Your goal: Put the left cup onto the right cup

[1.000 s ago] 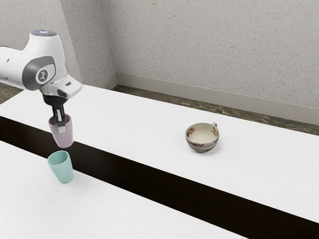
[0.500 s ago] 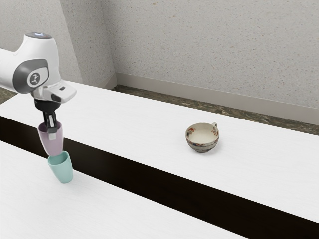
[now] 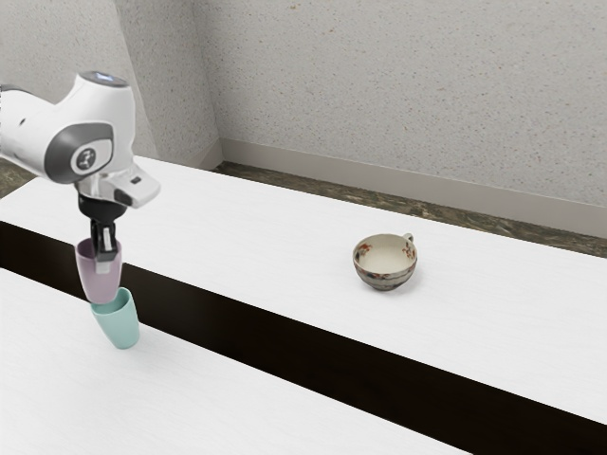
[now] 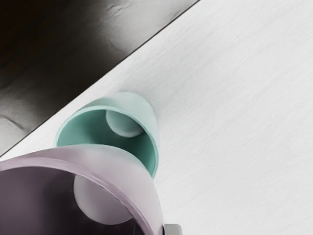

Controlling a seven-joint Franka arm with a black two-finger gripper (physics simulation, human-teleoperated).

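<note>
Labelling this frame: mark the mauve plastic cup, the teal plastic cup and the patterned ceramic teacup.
mauve plastic cup [image 3: 98, 279], exterior view, outer wall.
teal plastic cup [image 3: 119, 327], exterior view, outer wall.
patterned ceramic teacup [image 3: 384, 275], exterior view, outer wall.

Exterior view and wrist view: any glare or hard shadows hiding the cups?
Exterior view: soft, even light, no glare; the pink cup, teal cup and patterned cup cast barely any shadow on the white table. Wrist view: the pink cup's inside is dark, the teal cup's shaded yet readable; no glare on the table.
</note>
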